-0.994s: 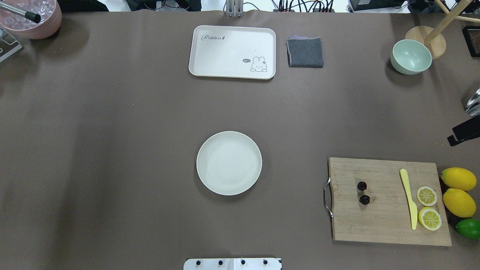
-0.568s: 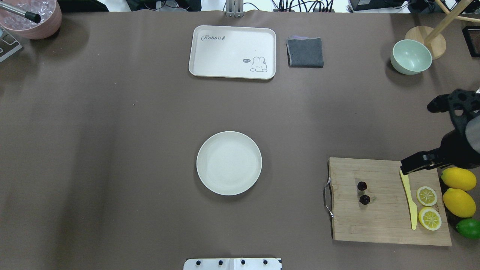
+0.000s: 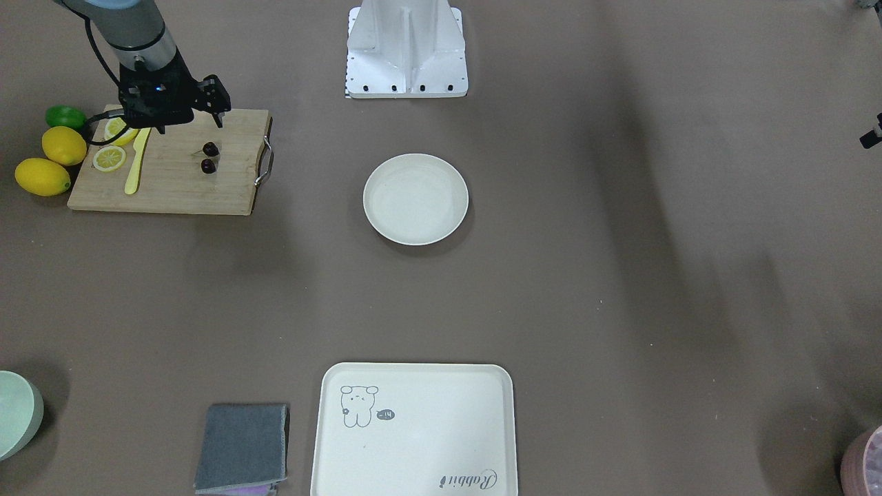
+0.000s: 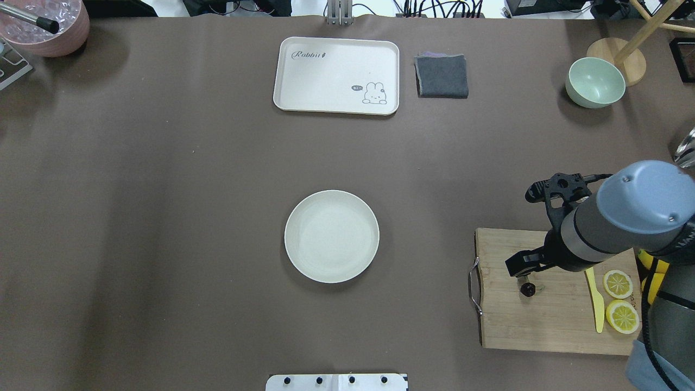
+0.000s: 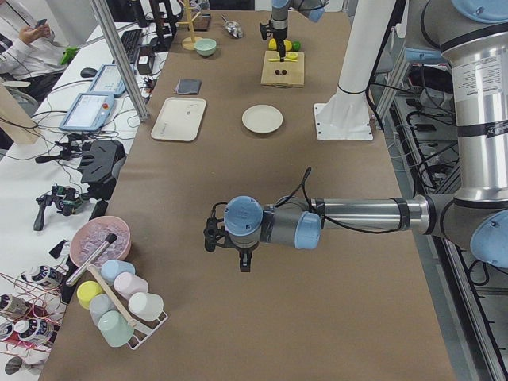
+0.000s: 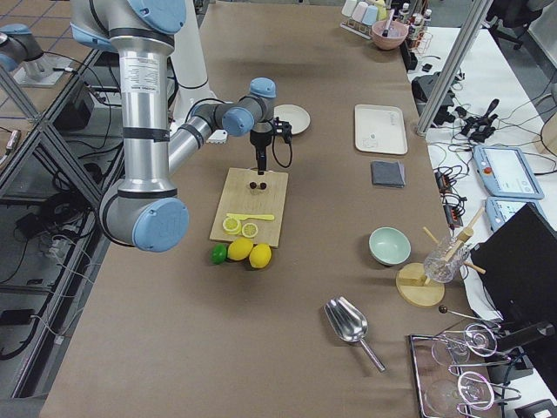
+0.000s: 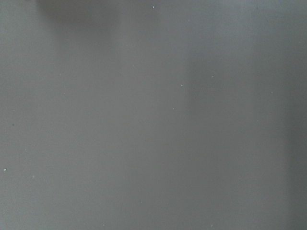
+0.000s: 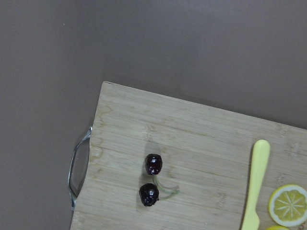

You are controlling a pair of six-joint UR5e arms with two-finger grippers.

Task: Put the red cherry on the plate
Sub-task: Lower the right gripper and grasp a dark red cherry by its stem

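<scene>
The red cherry (image 8: 153, 164), two tiny dark fruits on one stem, lies on the left part of a wooden cutting board (image 4: 559, 320). It also shows in the front view, cherry (image 3: 208, 157); from overhead only the nearer cherry (image 4: 528, 289) is uncovered. My right gripper (image 3: 163, 127) hangs pointing down just above the board, beside the cherry and apart from it; its jaws are wide open. The empty cream plate (image 4: 332, 236) sits mid-table, well left of the board. My left gripper (image 5: 230, 250) shows only in the left side view, high over bare table, state unclear.
On the board lie a yellow knife (image 4: 597, 304) and two lemon slices (image 4: 618, 283). Whole lemons (image 3: 43, 176) and a lime (image 3: 63, 116) sit beside it. At the far side stand a rectangular tray (image 4: 336, 76), a grey cloth (image 4: 441, 76) and a green bowl (image 4: 595, 82).
My right arm swept in from the right edge to above the cutting board and now covers the farther cherry from overhead. The cherry and the plate have not moved.
</scene>
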